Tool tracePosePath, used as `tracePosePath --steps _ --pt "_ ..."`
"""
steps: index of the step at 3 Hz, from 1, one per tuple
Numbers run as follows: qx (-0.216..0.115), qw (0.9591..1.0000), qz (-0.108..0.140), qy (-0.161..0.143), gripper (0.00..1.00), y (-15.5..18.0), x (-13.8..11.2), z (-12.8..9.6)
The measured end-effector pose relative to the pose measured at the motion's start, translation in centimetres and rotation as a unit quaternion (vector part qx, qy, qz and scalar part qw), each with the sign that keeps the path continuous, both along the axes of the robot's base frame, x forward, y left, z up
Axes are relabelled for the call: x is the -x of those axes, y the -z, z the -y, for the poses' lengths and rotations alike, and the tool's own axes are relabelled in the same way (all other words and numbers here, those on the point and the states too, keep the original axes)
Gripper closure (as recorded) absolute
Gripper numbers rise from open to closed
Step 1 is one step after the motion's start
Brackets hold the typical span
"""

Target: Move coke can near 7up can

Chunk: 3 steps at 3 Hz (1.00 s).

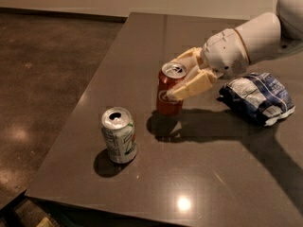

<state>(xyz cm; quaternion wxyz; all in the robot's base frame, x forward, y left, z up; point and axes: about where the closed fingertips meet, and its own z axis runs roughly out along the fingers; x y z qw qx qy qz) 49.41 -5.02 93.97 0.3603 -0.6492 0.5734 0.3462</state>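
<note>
1. The dark, glossy stone tabletop (pixel 227 183) fills most of the frame.
2. A white robot arm (pixel 255 39) reaches in from the upper right. Its gripper (pixel 173 79) sits at centre, with the cream jaws clenched around the red can.
3. A crumpled blue-and-white snack bag (pixel 258 96) lies at right, just beside the gripper.
4. The red coke can (pixel 168 103) with a silver top seems to be lifted slightly off the tabletop.
5. The silver-and-green 7up can (pixel 119 136) stands upright at lower left, near the coke can but apart from it. The grasp looks done, while closing the gap and setting the can down remain.
</note>
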Motion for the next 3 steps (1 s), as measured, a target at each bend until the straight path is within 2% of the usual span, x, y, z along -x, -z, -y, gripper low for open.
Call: tracePosePath --steps 1,2,3 --pt "0.009 0.9993 0.009 -0.034 1.0 0.9 3.2 -0.7" --pt "0.013 0.998 0.007 -0.061 1.0 1.5 5.5 -1.8" --pt "0.011 0.9972 -0.001 -0.074 1.0 2.4 6.9 -2.9"
